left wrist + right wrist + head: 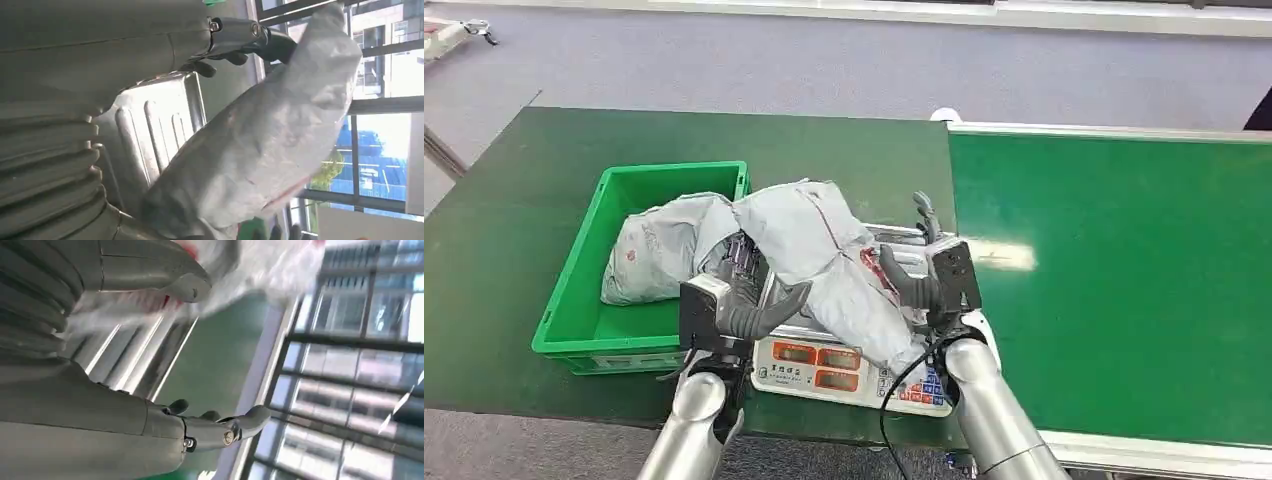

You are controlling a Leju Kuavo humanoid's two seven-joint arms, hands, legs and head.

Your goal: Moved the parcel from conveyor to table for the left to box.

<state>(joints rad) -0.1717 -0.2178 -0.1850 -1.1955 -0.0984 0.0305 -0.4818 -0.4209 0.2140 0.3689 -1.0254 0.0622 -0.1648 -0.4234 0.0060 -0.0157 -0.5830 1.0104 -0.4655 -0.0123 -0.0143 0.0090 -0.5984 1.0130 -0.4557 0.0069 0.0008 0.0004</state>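
Handing over: left hand [742, 300] open against parcel [824, 255] on scale [854, 372], right hand [921, 280] spread, empty; next, lift toward bin [584, 335].

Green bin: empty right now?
No. In the head view the green bin already holds a grey parcel, while a second grey parcel lies across the scale beside it.

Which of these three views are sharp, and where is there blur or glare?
Head view: sharp, a pale glare patch on the conveyor. Left wrist view: the grey parcel fairly crisp, the windows behind it bright. Right wrist view: the parcel smeared by blur, the right hand soft, windows washed out.
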